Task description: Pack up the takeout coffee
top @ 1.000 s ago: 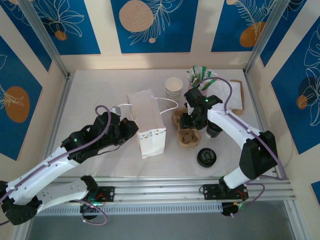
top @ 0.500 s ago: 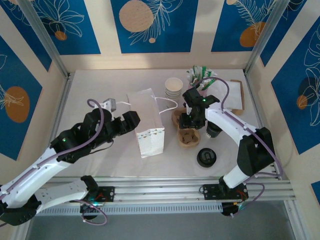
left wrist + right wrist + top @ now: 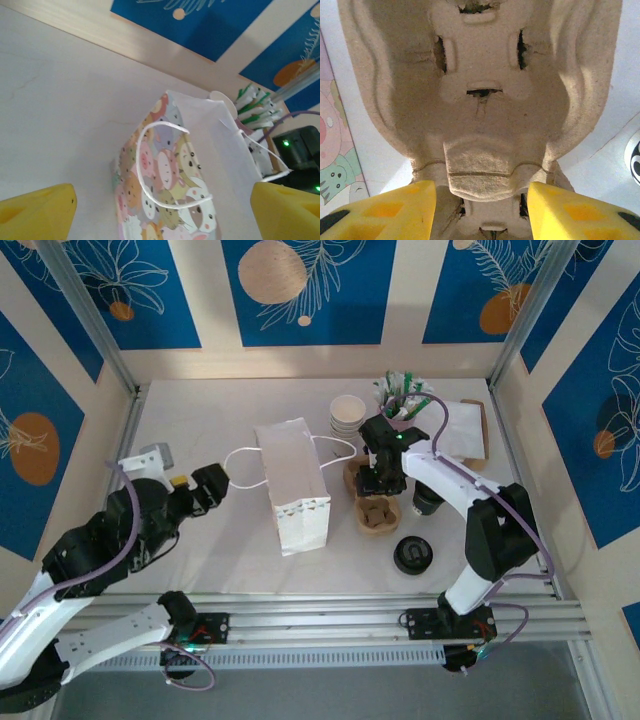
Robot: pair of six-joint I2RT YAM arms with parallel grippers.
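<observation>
Top external: left end effector (image 3: 200,488) is hovering released, fingers wide apart, left of the paper bag (image 3: 292,485) standing mid-bench (image 3: 200,420). Right end effector (image 3: 380,480) is straddling the pulp cup carrier's (image 3: 377,514) middle tab; grasping or not, cannot tell. Lidded coffee cup (image 3: 428,503) is sitting just right of the carrier, beside the right arm.

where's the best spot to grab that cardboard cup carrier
Pinch the cup carrier by its raised centre ridge, coming straight down from above: it lies flat, and that ridge is a narrow part between the wells, which the right gripper straddles, jaws open.
</observation>
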